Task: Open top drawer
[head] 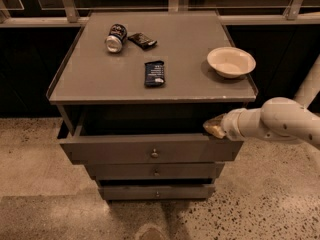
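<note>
The top drawer (115, 150) is a wide grey metal drawer with a small brass knob (154, 154) at its centre. It stands pulled out from the cabinet, with a dark gap behind its front panel. My gripper (214, 126) comes in from the right on a white arm (280, 121) and sits at the drawer's upper right corner, at the top edge of the front panel. Two narrower drawer fronts lie below it, set further back.
On the cabinet top (100, 79) lie a can on its side (115, 37), a dark wrapper (142, 40), a dark blue packet (154, 73) and a white bowl (231, 61). A railing runs behind. Speckled floor (40, 204) surrounds the cabinet.
</note>
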Available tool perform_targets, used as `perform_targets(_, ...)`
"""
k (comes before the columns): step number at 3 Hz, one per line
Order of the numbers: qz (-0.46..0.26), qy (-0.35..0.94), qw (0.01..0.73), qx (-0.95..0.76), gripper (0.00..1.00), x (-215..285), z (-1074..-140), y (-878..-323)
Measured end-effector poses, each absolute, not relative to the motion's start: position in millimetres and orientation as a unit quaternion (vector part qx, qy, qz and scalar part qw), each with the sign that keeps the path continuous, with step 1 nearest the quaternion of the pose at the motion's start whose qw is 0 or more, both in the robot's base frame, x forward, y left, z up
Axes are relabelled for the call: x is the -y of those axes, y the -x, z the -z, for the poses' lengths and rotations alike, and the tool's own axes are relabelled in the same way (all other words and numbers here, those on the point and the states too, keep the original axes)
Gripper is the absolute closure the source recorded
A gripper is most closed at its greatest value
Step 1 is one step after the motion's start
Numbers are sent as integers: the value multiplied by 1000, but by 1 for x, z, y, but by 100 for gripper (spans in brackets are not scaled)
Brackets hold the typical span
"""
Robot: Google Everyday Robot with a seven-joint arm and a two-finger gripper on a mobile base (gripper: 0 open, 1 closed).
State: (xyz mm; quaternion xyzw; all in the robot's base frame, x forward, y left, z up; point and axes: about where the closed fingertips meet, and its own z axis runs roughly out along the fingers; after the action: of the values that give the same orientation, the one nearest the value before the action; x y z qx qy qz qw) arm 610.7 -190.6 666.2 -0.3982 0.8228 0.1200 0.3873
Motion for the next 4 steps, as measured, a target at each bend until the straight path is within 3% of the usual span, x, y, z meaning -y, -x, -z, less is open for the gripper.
perform_targets(4, -247, 391, 323, -826, 100, 200, -667, -556)
